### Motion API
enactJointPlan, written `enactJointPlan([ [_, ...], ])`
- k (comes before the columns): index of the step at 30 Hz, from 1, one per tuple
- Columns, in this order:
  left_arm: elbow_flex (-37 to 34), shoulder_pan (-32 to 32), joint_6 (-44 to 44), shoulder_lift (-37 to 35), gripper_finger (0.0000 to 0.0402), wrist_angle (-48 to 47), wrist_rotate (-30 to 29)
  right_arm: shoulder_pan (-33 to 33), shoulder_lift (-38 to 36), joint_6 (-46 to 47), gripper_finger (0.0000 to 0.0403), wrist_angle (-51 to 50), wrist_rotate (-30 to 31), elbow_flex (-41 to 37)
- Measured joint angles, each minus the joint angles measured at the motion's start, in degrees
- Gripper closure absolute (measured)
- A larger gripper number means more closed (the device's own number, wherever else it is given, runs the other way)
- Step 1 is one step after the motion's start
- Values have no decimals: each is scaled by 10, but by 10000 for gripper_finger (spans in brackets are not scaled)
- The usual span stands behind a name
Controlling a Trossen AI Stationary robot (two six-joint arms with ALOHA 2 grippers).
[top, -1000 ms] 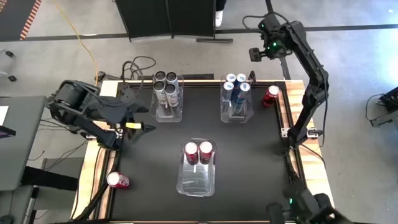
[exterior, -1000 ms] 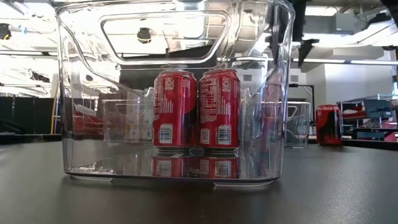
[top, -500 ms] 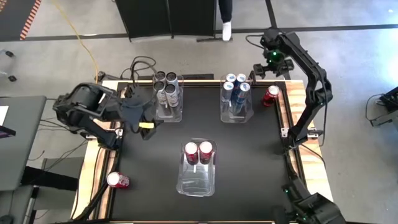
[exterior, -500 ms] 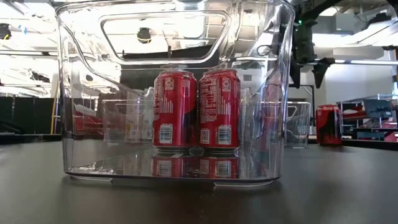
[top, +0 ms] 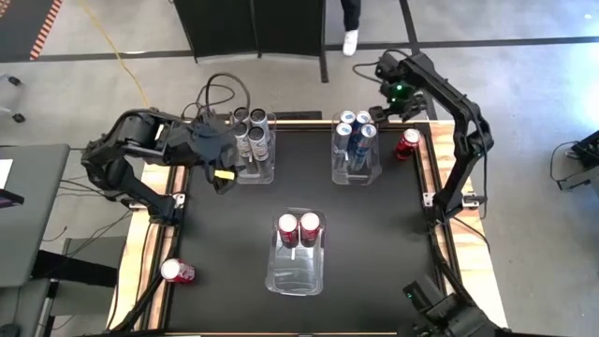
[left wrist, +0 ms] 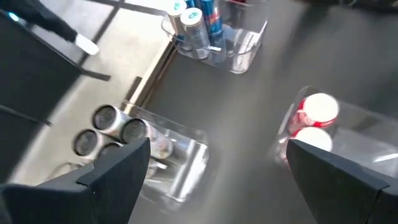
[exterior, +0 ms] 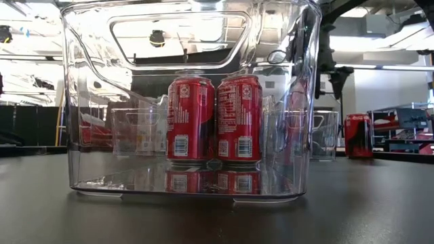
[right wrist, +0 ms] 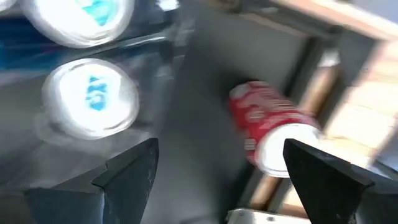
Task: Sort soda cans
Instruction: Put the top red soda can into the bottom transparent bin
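Right fingers wide apart above loose red can.

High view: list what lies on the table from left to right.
Loose red can at the left edge → bin of dark cans → bin with two red cans → bin of blue cans → loose red can at the right edge.

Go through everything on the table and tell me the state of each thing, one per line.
Dark cans: four upright in far left bin.
Blue cans: four upright in far right bin.
Near bin: holds two upright red cans.
Red can: loose, far right edge.
Red can: loose, near left edge.
Left gripper: open, empty.
Right gripper: open, empty.
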Motion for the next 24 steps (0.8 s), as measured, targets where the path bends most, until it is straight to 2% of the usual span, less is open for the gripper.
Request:
enactJointPlan([
  [3, 0, 16, 52, 5, 31, 8, 0, 4, 12, 51, 43, 0, 45, 0],
  [8, 0, 50, 80, 13, 31, 8, 1, 5, 28, 85, 45, 21, -45, 0],
  [10, 0, 69, 76, 15, 31, -1, 2, 16, 23, 93, 45, 49, -44, 0],
  [14, -23, 104, 96, 14, 31, -1, 58, 41, -15, 181, 45, 83, 47, 1],
  [16, -44, 117, 118, 11, 31, 1, 78, 40, -28, 215, 45, 75, 62, 1],
  [19, -72, 136, 149, 9, 31, 1, 83, 39, -36, 265, 45, 51, 95, 0],
  [24, -105, 167, 165, 9, 31, 1, 82, 51, -58, 375, 45, 1, 193, -20],
])
